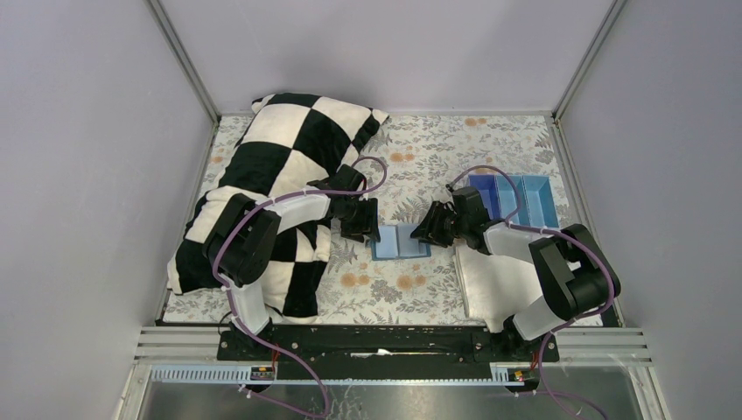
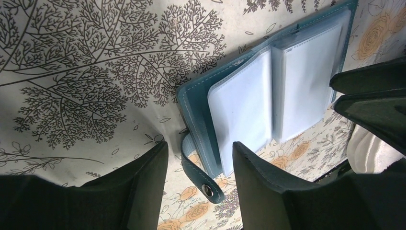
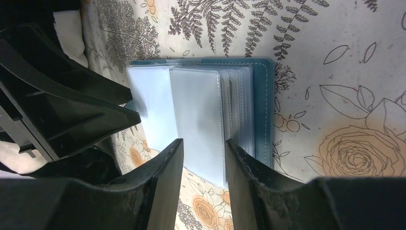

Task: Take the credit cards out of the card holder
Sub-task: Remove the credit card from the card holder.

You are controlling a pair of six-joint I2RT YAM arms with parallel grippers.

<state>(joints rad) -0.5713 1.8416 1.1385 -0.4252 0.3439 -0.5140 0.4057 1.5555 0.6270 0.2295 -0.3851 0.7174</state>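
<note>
The card holder (image 1: 401, 241) lies open and flat on the floral cloth, showing pale translucent sleeves (image 2: 249, 110) inside a teal-blue cover (image 3: 263, 105). Its snap strap (image 2: 203, 178) curls off the left edge. No credit cards show; they are hidden or out of view. My left gripper (image 2: 200, 160) is open over the holder's left edge, its jaws either side of the strap and cover rim. My right gripper (image 3: 203, 151) is open over the right half, with a sleeve page (image 3: 198, 120) seen between its jaws. The two grippers face each other across the holder (image 1: 360, 229) (image 1: 430, 231).
A black-and-white checked pillow (image 1: 280, 175) fills the left side under the left arm. A bright blue compartment tray (image 1: 516, 197) stands at the right rear. A white cloth (image 1: 490, 284) lies under the right arm. Grey walls enclose the table.
</note>
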